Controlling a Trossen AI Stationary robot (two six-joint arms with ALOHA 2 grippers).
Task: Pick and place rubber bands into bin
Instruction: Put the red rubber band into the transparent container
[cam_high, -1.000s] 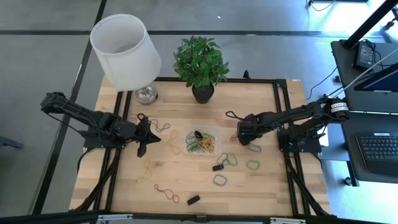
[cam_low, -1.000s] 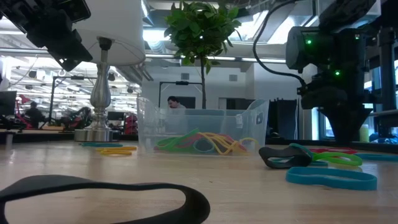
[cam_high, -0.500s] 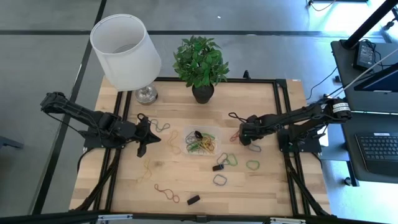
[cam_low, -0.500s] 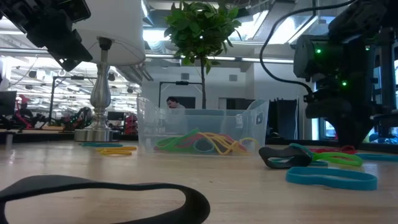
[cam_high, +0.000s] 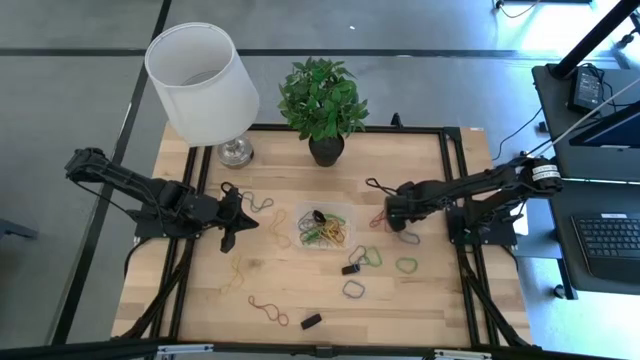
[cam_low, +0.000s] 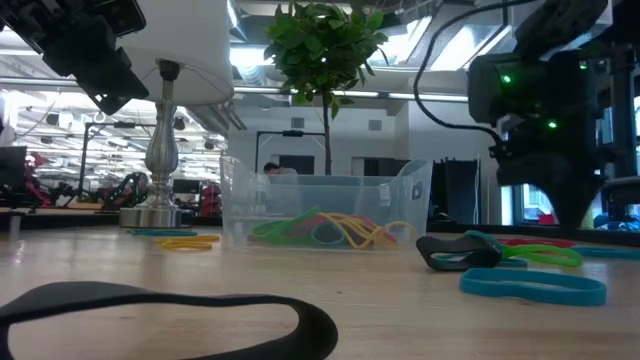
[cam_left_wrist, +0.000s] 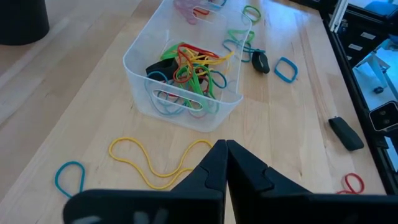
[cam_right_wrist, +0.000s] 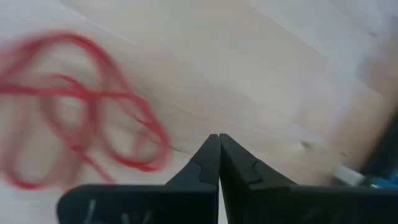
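Since the earlier frame, the right gripper (cam_high: 388, 212) has been shifting slightly away from the bin (cam_high: 323, 227) and closing; its jaws are now meeting with nothing between them, just beside a red rubber band (cam_right_wrist: 74, 106) lying on the surface (cam_high: 280, 285). The left gripper (cam_high: 232, 222) is waiting beside the bin, jaws together, while loose rubber bands (cam_high: 378, 260) are lying scattered around.

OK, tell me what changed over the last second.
The right gripper snapped shut beside the red rubber bands, apparently catching none, and shifted slightly toward the table's right edge. The left gripper stayed shut and still; the bin and the loose bands did not move.
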